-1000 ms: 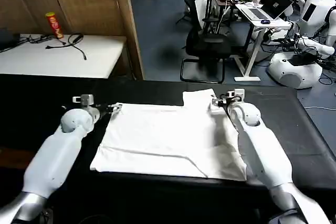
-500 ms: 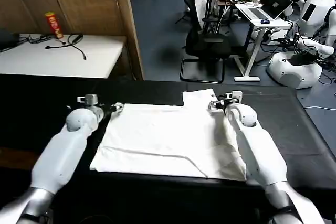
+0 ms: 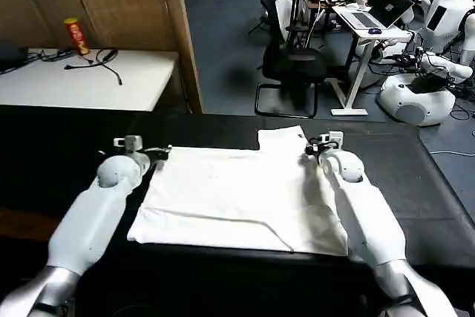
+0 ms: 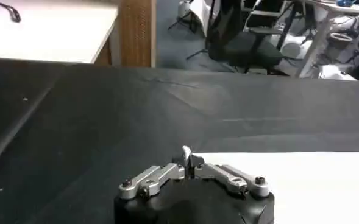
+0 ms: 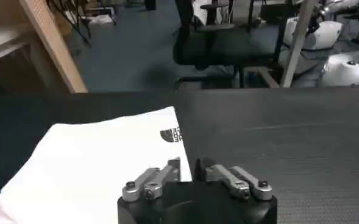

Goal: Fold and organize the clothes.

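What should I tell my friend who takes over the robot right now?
Left gripper: shut, at the T-shirt's far left corner.
Right gripper: a little open, at the far right edge by the sleeve with the small printed logo.
The T-shirt lies flat, plain side up, on the black table.
Done: shirt spread out.
Left: the remaining folds, then tidying it away.

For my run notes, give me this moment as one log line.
T-shirt: flat on black table, partly folded | left gripper: shut, at far left corner | right gripper: nearly shut, at far right edge
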{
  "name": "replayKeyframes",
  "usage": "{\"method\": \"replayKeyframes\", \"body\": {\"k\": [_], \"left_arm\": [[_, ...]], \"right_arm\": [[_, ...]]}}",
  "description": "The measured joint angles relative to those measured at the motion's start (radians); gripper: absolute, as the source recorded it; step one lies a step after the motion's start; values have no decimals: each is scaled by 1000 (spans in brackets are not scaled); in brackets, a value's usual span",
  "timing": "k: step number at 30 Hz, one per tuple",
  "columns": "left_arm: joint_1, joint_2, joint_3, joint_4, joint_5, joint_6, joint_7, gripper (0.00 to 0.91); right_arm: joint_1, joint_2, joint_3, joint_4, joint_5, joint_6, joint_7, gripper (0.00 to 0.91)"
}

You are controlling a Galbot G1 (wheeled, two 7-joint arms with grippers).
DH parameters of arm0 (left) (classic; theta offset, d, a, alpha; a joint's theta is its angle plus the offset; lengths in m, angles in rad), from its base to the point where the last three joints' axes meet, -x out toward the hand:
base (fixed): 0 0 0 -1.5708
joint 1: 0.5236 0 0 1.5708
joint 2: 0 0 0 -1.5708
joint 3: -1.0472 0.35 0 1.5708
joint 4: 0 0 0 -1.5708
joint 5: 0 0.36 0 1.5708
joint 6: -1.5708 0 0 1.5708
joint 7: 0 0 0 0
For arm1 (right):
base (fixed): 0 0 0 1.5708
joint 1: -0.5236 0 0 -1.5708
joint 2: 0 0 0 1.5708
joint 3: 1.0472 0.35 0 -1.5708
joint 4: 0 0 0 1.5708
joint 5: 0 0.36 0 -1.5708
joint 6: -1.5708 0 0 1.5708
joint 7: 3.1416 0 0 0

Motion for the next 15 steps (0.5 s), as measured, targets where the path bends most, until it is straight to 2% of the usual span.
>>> {"method": "replayKeyframes", "body": {"k": [9,15], "left_arm": [[16,22,-6,-61,-19,-6,-13,20],[53,53,-29,-140,-48,-5,-33,20]], "right_arm": [[-70,-55,26,113,63,37,-6,0],[-157,-100,51,267,77,29,-6,0]]}}
